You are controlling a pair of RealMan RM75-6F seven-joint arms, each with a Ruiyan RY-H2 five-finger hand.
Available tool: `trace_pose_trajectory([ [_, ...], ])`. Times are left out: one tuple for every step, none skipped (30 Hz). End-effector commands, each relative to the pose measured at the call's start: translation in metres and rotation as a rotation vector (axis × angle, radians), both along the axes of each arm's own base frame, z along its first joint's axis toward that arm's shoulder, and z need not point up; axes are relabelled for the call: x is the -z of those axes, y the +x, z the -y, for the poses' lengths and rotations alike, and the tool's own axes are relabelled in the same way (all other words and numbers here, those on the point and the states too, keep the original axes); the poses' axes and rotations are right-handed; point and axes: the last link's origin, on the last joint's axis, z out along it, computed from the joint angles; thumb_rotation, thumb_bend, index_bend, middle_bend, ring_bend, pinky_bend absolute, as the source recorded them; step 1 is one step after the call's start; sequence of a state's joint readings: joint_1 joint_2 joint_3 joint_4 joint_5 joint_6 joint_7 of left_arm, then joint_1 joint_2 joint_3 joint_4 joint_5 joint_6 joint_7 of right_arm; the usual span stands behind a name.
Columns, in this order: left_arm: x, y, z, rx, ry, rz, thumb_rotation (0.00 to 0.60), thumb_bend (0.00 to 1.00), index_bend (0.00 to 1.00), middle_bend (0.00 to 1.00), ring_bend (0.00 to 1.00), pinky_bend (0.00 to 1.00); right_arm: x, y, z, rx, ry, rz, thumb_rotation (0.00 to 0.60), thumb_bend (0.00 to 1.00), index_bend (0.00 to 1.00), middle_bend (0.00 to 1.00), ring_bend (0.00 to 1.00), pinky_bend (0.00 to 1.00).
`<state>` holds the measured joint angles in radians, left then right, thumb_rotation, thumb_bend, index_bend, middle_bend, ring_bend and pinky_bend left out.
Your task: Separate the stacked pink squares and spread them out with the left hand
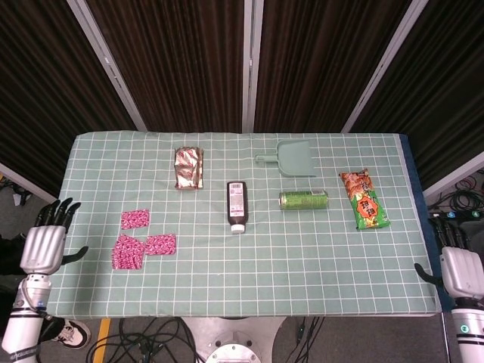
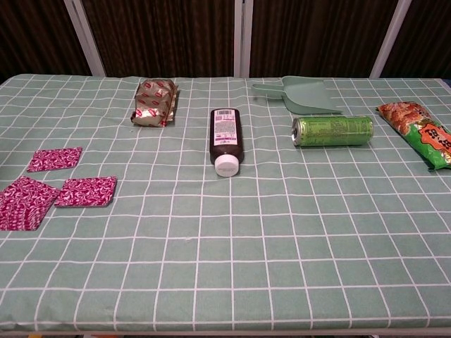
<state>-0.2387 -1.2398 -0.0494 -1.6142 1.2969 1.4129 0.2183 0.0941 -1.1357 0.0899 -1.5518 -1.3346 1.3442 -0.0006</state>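
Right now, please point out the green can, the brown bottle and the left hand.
green can (image 1: 303,199), head view, middle of its side
brown bottle (image 2: 225,137), chest view, on its label
left hand (image 1: 43,247), head view, back of the hand
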Motion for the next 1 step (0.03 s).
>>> trace_pose_trajectory([
  [-0.0032, -0.0030, 0.0059, -0.004, 0.012, 0.006, 0.600, 0.16, 0.10, 0.06, 0.00, 0.09, 0.0001, -0.0009, -0.0007, 0.002, 0.002, -0.002, 0.600, 0.15, 0.00, 0.00, 0.00, 0.00],
])
